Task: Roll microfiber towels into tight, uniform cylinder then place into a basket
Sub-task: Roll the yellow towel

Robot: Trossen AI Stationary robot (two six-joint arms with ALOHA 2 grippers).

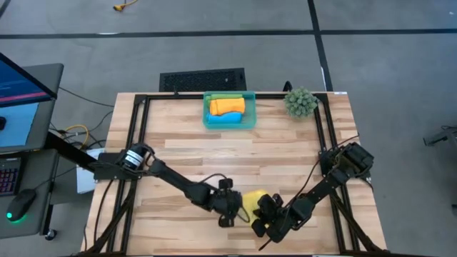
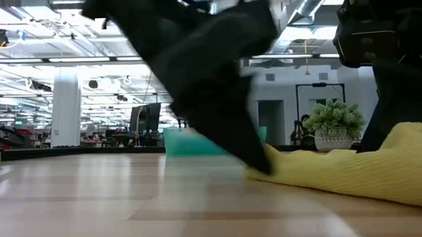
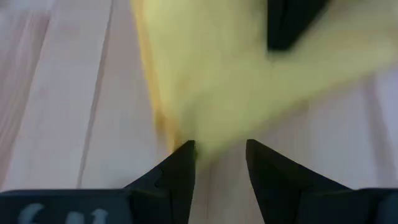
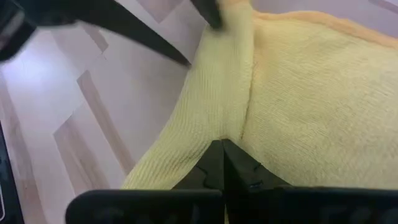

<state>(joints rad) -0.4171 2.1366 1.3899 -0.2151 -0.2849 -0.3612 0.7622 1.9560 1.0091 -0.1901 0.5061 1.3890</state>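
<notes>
You are working the yellow towel point(image 1: 255, 200) at the near edge of the table point(image 1: 186, 157), bunched between both arms, well apart from the basket point(image 1: 229, 120) at the far edge. The right gripper point(image 4: 222, 149) is sitting pinched together on the towel's fold; the left gripper point(image 3: 219, 152) is standing with fingers apart at the opposite edge, touching cloth but not clamping. Both are equally near.

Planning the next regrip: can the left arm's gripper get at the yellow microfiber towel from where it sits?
Probably yes. The left gripper stands open right at the edge of the yellow microfiber towel, nothing between them; the right gripper is shut on the towel's other side.
</notes>
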